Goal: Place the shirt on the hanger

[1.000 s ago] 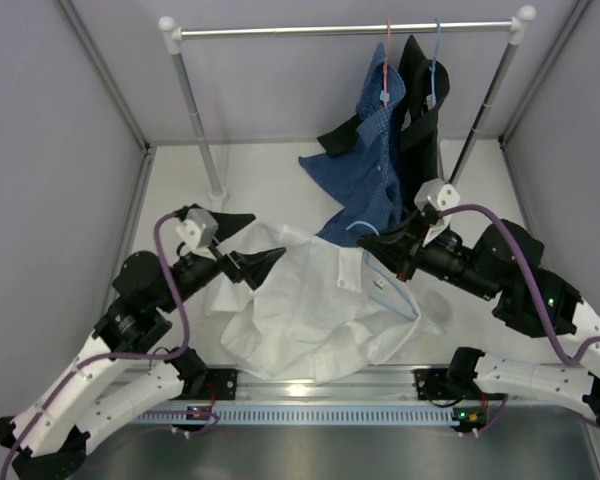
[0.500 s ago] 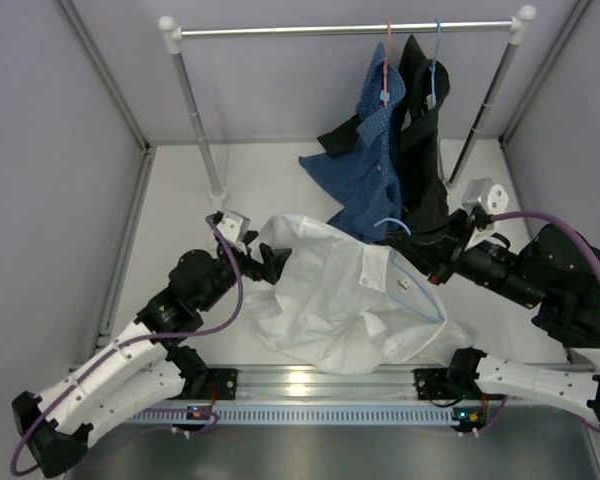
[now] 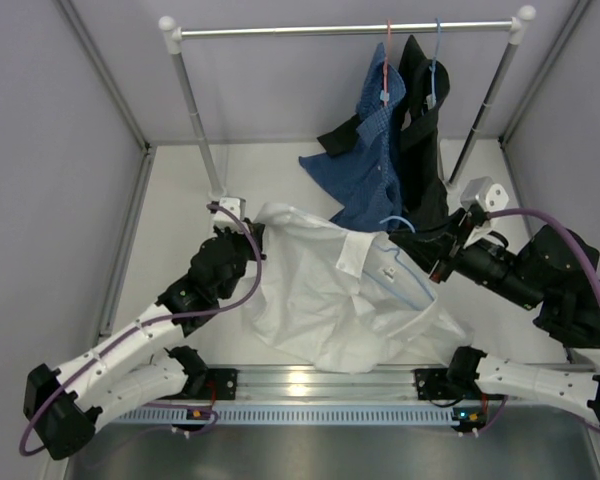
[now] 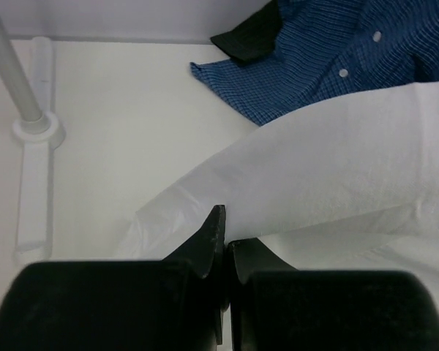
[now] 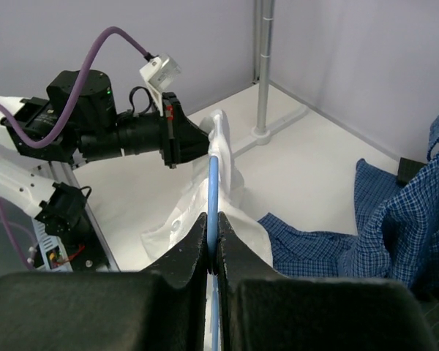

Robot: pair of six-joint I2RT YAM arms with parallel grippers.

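Observation:
The white shirt (image 3: 315, 300) lies spread and partly lifted between the two arms. My left gripper (image 3: 252, 232) is at the shirt's upper left corner, and its jaws are shut on a fold of the cloth (image 4: 329, 175). The light-blue hanger (image 3: 394, 221) is inside the shirt; its hook sticks out by the collar and its wire shows faintly through the cloth. My right gripper (image 5: 213, 221) is shut on the hanger's hook, which sticks up in front of the bunched shirt (image 5: 230, 219). The left gripper (image 5: 186, 142) touches that bunch from the other side.
A clothes rack (image 3: 345, 30) stands at the back. A blue checked shirt (image 3: 375, 165) on a red hanger (image 3: 387, 50) and a black garment (image 3: 422, 130) on a darker blue hanger (image 3: 436, 55) hang from it. The rack's left post foot (image 3: 217, 192) is just behind the left gripper.
The left arm has reached forward to the shirt's upper left edge and shut its open jaws on the cloth. The shirt is pulled a little to the right. The right arm has drawn back to the right with the hanger.

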